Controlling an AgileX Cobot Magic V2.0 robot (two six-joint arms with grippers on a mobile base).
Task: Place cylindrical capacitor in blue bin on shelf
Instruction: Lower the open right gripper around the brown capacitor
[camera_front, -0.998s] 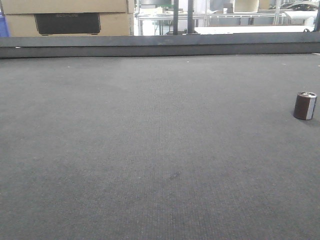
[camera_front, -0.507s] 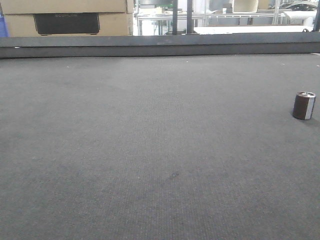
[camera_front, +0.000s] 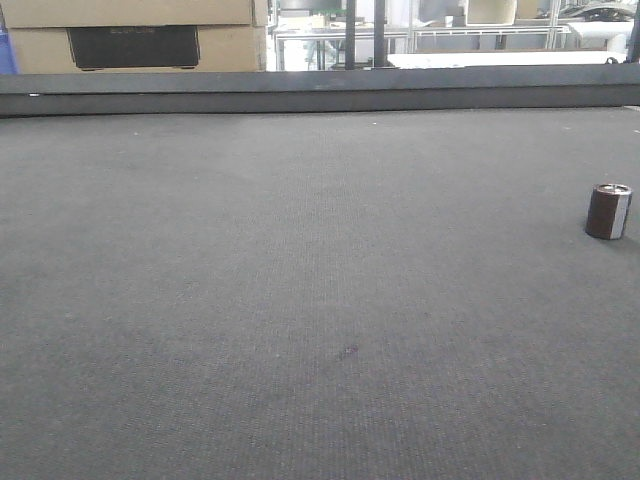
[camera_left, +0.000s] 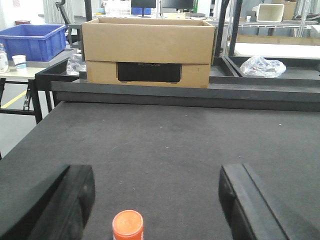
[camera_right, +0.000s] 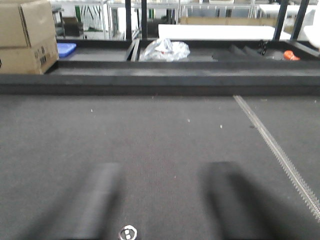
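Dark, silver-topped cylindrical capacitor (camera_front: 609, 211) stands upright, far right.

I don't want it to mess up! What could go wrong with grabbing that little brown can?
The cylindrical capacitor is small and stands upright, so a clumsy nudge might tip it and let it roll. Also, an orange-capped thing sits within the open left gripper, so that arm could grab the wrong item.

I see soft, even light on the dark grey felt desk (camera_front: 300, 300), with the background beyond washed bright. In my right wrist view the jaws are blurred.
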